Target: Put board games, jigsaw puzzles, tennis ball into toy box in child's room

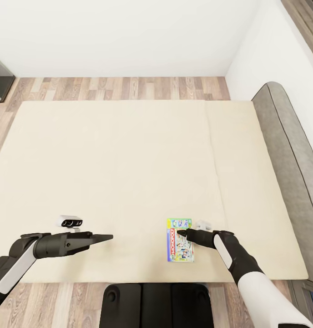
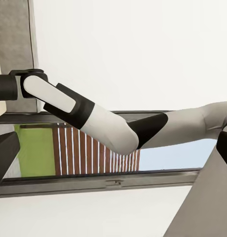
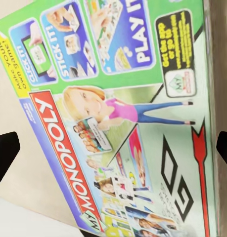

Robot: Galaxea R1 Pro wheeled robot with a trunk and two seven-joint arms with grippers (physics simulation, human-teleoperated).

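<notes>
On the near right part of the large low bed with its plain cream mattress (image 1: 129,159) lies the flat blue-green Monopoly board game box with the red banner (image 1: 179,240), its long axis running near to far and its near short edge close to the mattress's near edge. The black right gripper (image 1: 184,233) hangs directly over the box's right long edge, reaching in from the right; in the right wrist view the box (image 3: 118,123) spreads between two dark fingertips (image 3: 4,155) standing wide apart at the picture's sides, so the jaws look opened wide, not yet touching it as far as I can judge. The black left gripper (image 1: 104,237) hovers well apart to the left, pointing right over bare mattress; whether its jaws are spread or closed I cannot tell. The right arm is plainly the nearer one. Across the box's short width seems the likelier grasp, since the long axis lies crosswise to the reaching hand. Open cream surface surrounds the box to the left and far side; the low grey padded headboard (image 1: 288,150) stands well off to the right.
</notes>
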